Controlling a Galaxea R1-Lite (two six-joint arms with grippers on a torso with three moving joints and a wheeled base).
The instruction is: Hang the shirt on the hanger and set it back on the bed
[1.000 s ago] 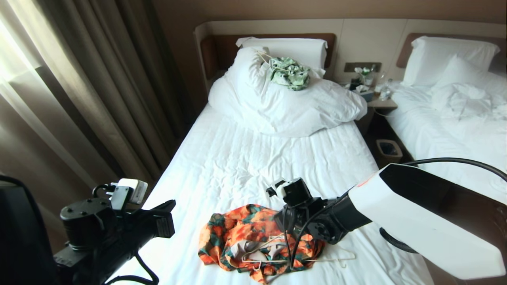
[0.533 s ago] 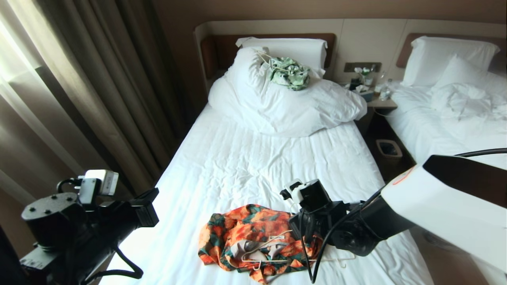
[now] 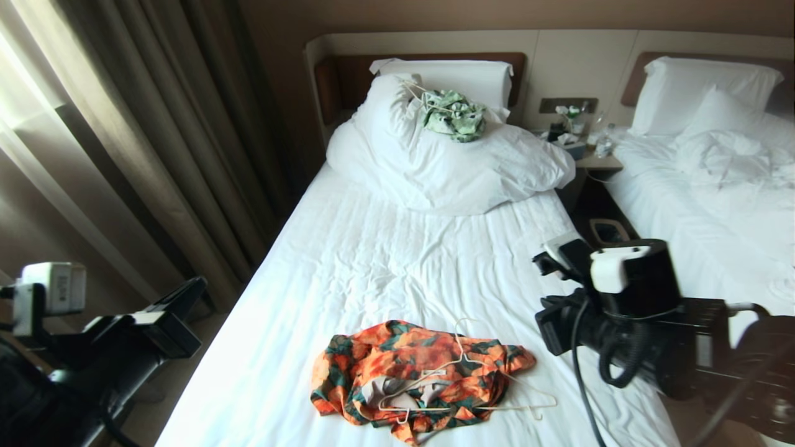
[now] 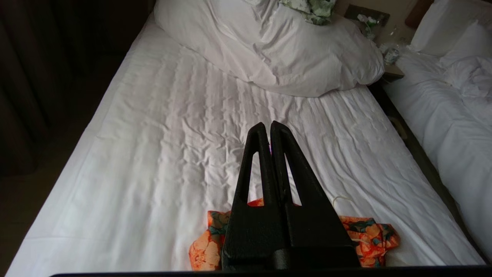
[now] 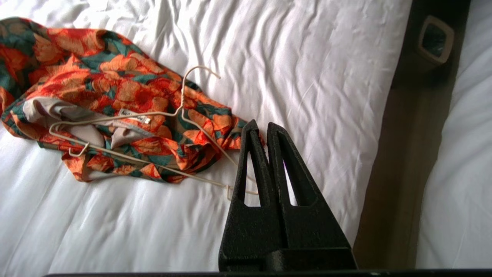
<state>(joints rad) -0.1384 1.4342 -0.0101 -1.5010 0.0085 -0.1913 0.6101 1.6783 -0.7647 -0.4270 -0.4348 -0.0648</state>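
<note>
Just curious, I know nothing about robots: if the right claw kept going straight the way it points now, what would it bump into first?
Probably the white sheet of the bed, just past the shirt; depth is hard to judge.

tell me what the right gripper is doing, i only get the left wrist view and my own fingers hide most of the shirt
Observer: The right gripper is shut and holds nothing; it hangs above the sheet beside the shirt.
Operator: is the hanger in the shirt
Observer: No. One end of the hanger lies on top of the shirt, over the pale lining, the other end sticks out bare onto the bed.
Operator: where does the hook point
Observer: The hook curves over the shirt's upper edge, towards the duvet.
Operator: and my left gripper
Observer: In the head view the left gripper is off the bed's left edge, by the curtain.
</note>
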